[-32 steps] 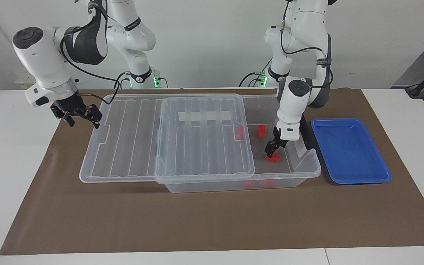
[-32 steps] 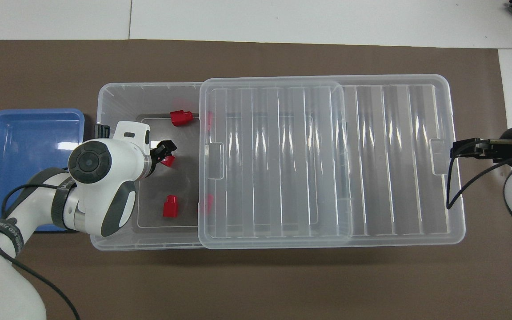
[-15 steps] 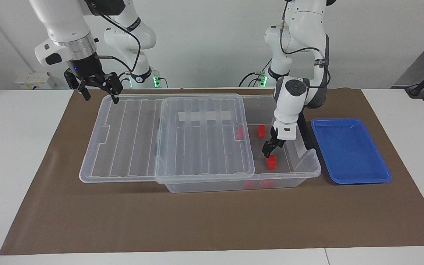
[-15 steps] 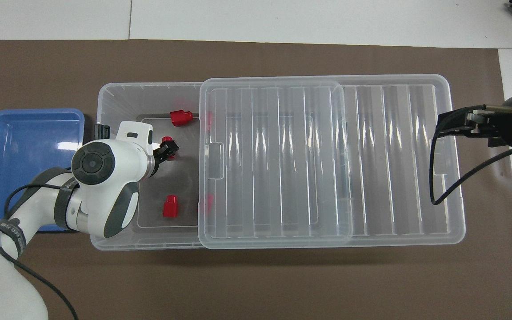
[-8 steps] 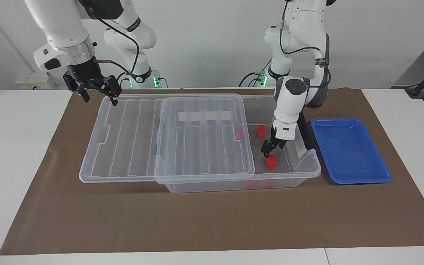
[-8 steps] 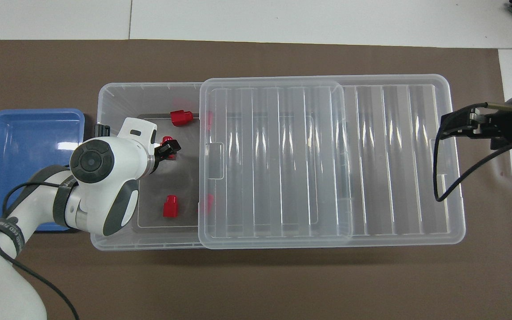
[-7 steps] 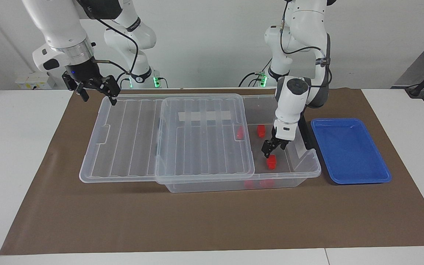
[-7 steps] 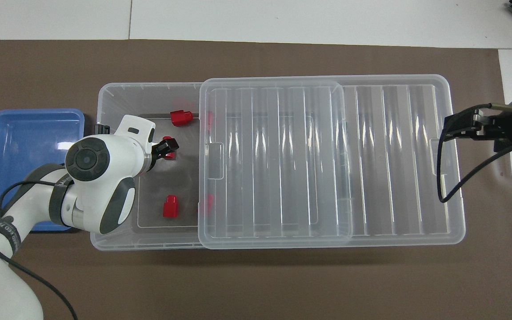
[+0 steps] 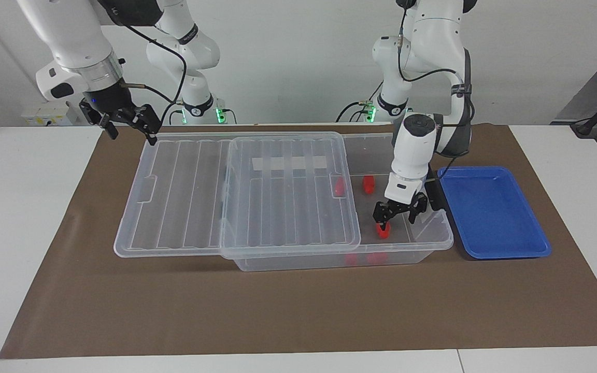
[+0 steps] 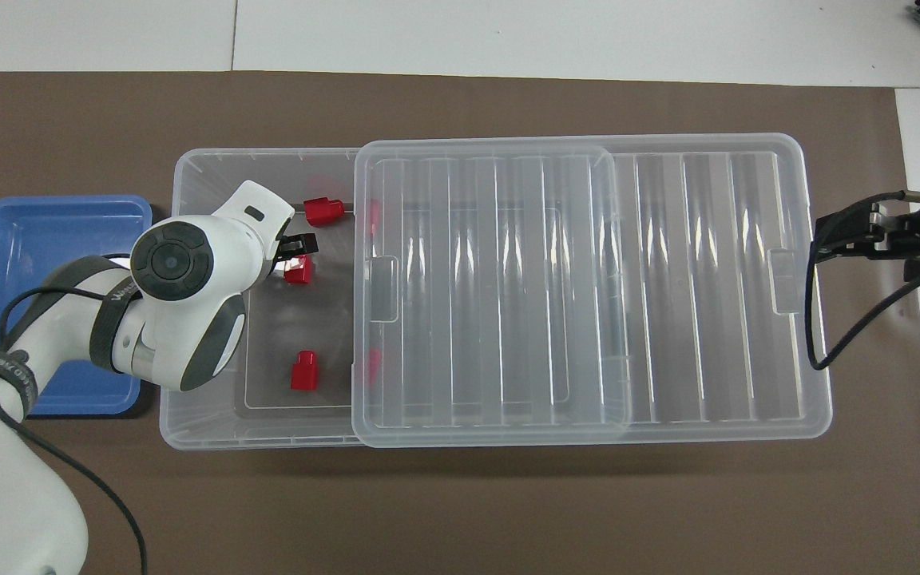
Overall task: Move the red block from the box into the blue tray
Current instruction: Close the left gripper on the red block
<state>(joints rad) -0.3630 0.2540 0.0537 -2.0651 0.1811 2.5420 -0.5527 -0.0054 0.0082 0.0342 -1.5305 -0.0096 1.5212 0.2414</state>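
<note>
The box [image 9: 329, 259] is a clear bin on the brown mat. Its ribbed lid [image 9: 236, 191] is slid toward the right arm's end, so the left arm's end is uncovered. My left gripper [image 9: 400, 209] is down inside that uncovered end with its fingers spread open. A red block [image 9: 382, 230] lies on the box floor under the finger nearest the lid, and it also shows in the overhead view [image 10: 298, 272] beside the left gripper [image 10: 292, 251]. The blue tray [image 9: 493, 210] lies empty beside the box. My right gripper [image 9: 127, 122] is open and empty, raised over the lid's corner.
Other red blocks lie in the box: one [image 9: 367, 184] nearer the robots, one [image 10: 324, 210] farther from them, others partly under the lid [image 10: 588, 287]. The box's dark handle [image 9: 436, 196] faces the tray [image 10: 45, 263]. The right gripper [image 10: 851, 231] hangs over the lid's end.
My left gripper has turned at the wrist, kept its fingers spread and stayed low at the red block. The box and lid shifted slightly. My right gripper rose from the lid's end.
</note>
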